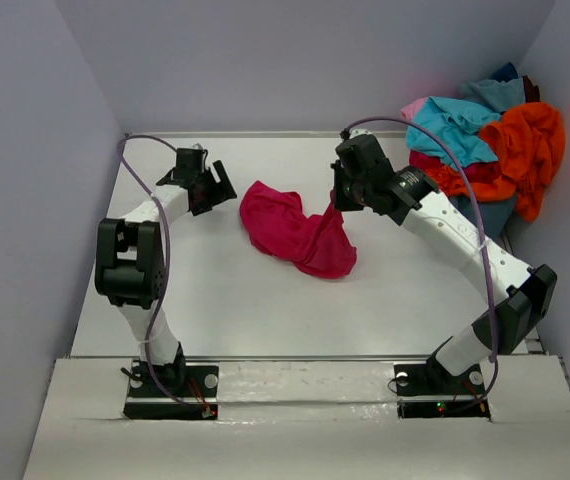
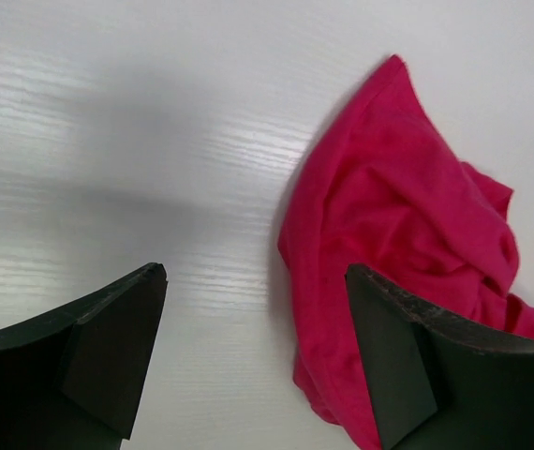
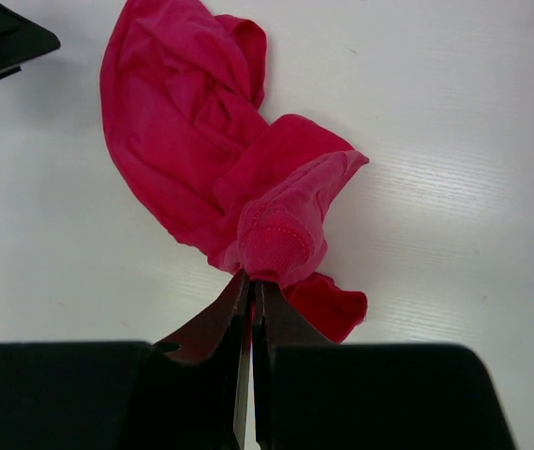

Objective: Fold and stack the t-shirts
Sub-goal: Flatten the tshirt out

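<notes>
A crumpled crimson-magenta t-shirt [image 1: 290,228] lies in the middle of the white table. My right gripper [image 1: 338,200] is shut on a bunched edge of it and lifts that part slightly; in the right wrist view [image 3: 254,279] the cloth [image 3: 201,141] hangs away from the closed fingers. My left gripper [image 1: 223,190] is open and empty, just left of the shirt. In the left wrist view the shirt [image 2: 407,244] lies by the right finger [image 2: 407,366], and the gripper [image 2: 258,272] hovers over bare table.
A pile of other t-shirts sits at the back right corner: orange [image 1: 530,145], turquoise [image 1: 455,125], pink [image 1: 415,106], dark blue [image 1: 505,72]. Grey walls enclose the table on the left, back and right.
</notes>
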`<state>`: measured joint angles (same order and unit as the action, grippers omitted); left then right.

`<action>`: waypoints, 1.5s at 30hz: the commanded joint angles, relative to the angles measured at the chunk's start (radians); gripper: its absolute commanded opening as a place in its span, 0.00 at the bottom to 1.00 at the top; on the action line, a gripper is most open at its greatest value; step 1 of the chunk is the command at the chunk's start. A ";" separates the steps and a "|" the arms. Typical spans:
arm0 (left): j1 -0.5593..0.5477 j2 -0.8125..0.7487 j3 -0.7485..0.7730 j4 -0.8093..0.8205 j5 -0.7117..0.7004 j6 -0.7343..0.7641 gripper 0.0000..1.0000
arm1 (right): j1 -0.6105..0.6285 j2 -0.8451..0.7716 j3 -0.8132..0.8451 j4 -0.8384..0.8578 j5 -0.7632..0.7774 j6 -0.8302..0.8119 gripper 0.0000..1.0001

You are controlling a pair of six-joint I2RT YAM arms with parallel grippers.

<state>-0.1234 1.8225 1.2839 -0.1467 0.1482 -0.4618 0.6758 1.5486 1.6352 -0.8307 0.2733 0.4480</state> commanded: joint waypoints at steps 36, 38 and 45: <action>-0.102 0.086 0.065 -0.001 0.047 0.069 0.06 | 0.007 0.041 0.002 0.019 0.035 0.014 0.07; -0.102 0.061 0.069 -0.011 0.037 0.075 0.06 | 0.007 0.041 0.008 0.018 0.038 0.011 0.07; -0.102 -0.017 0.121 -0.070 0.021 0.107 0.06 | 0.007 0.044 0.048 -0.002 0.056 0.001 0.07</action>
<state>-0.2276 1.9018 1.3533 -0.1745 0.1936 -0.3897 0.6758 1.5978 1.6356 -0.8326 0.2943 0.4492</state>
